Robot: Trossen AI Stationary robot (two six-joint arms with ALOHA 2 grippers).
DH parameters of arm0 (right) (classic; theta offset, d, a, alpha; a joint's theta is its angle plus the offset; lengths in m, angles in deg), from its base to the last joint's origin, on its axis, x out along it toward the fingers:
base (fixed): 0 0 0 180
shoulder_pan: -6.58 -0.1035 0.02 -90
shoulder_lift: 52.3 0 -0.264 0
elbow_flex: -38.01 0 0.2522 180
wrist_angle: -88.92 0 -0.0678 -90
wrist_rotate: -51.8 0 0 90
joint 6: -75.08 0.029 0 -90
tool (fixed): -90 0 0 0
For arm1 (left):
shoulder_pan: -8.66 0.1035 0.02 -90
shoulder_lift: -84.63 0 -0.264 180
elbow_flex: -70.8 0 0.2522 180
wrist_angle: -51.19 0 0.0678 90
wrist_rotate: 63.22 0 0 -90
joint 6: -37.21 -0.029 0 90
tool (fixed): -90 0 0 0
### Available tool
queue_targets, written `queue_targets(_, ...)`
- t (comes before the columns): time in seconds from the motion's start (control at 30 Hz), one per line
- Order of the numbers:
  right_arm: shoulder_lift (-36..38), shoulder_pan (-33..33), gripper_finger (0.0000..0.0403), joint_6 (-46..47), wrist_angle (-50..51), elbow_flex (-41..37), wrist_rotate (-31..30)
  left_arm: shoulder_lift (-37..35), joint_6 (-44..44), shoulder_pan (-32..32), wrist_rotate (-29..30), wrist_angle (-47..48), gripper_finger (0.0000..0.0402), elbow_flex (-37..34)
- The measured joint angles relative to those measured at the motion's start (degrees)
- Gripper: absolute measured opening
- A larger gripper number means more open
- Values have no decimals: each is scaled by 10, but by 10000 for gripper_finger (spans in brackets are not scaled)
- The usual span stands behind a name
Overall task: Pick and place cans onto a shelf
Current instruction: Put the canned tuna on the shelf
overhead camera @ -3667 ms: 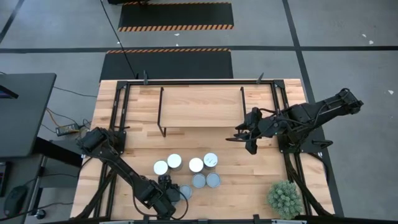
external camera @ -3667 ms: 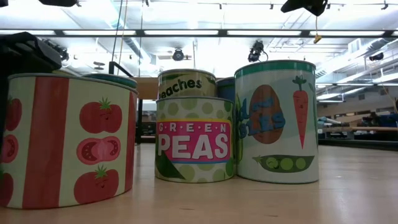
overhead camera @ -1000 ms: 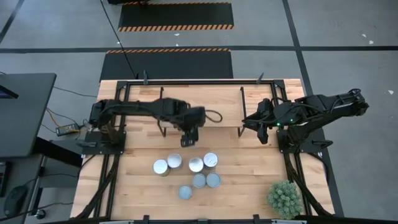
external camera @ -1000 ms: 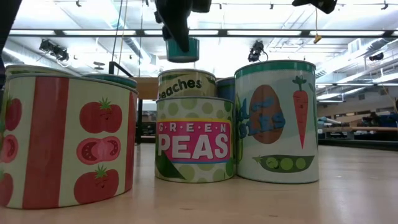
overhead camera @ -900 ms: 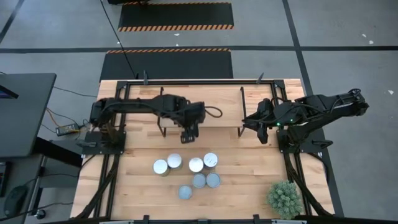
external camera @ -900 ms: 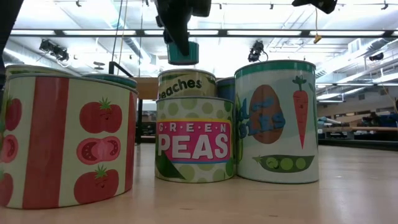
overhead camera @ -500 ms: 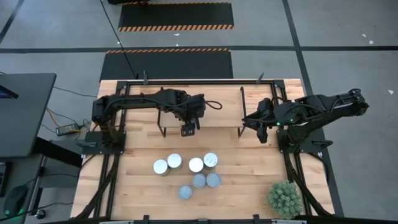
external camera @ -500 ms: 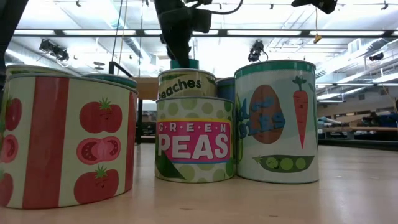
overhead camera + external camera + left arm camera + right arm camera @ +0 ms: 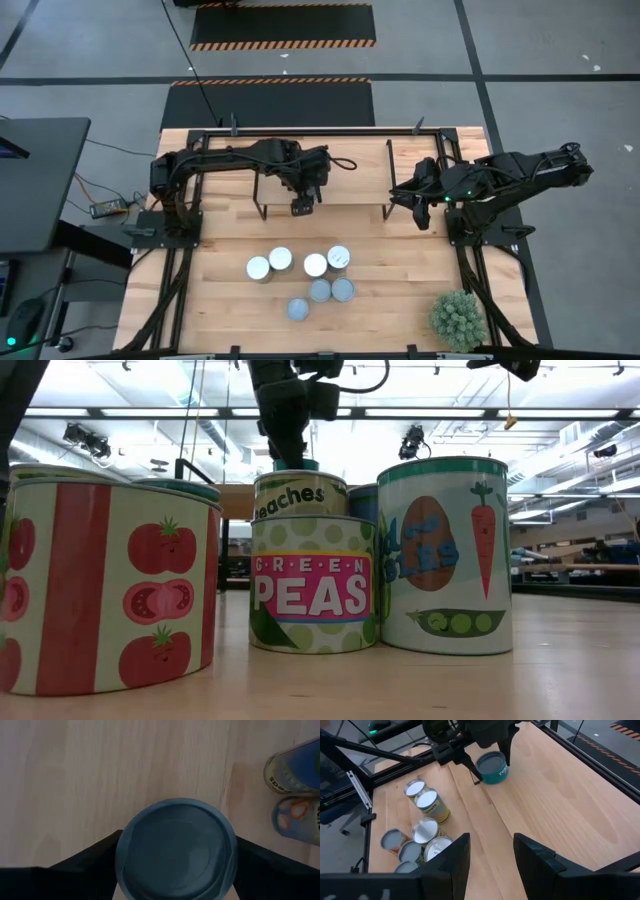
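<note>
from above, the grey floor is framing the light-wood table (image 9: 230,300), and i am reaching my left pincer (image 9: 301,205) over the front edge of the shelf (image 9: 325,172), clamped on a blue can (image 9: 300,208); my right pincer (image 9: 418,208) is waiting by the shelf's right end. seven cans (image 9: 300,278) are standing clustered on the table.

at table height, those cans are filling the view and my left pincer (image 9: 290,445) is hanging behind the peaches can (image 9: 300,495).

my left wrist is showing the blue can (image 9: 176,850) gripped between my fingers (image 9: 90,860) above bare wood.

my right wrist is showing my own fingers (image 9: 452,857) standing apart, and the can (image 9: 491,767) low over the shelf (image 9: 545,805). i judge i am placing; next i should settle it flat, then let go.
</note>
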Motion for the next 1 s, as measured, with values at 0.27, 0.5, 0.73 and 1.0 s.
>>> queue_targets(0.27,0,0,158,-1,-4,0,0,0,3,0,-9,-9,315,0)
queue_targets(0.5,0,0,158,-1,-8,0,0,0,7,0,-5,-10,316,0)
queue_targets(0.73,0,0,158,0,-10,0,0,-1,11,4,-9,-2,317,0)
queue_targets(1.0,0,0,158,0,-12,0,0,-1,15,5,-9,-1,317,0)
